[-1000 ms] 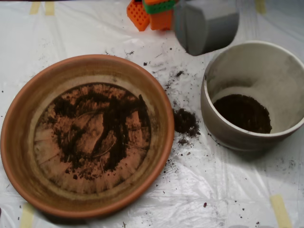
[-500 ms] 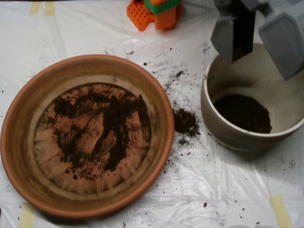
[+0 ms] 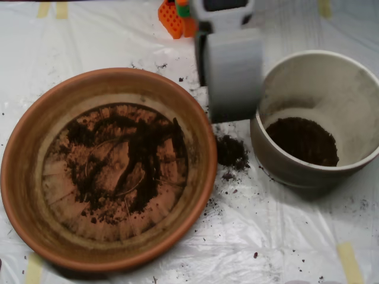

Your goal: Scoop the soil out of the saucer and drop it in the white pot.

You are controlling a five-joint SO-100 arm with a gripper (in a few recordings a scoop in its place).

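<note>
The claw (image 3: pixel 232 74) hangs between both dishes; whether its shells are parted I cannot tell. Left of it the saucer (image 3: pixel 26 142) holds thin soil (image 3: pixel 133 160); right, the white pot (image 3: pixel 278 160) is partly filled.

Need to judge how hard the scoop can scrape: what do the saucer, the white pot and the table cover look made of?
The saucer looks like unglazed terracotta: matte orange-brown, with a ridged floor. The white pot seems ceramic, off-white with a thick rim and a dull, soil-dusted inside. The table cover looks like thin clear plastic sheet: wrinkled, glossy, taped down at the edges.
</note>
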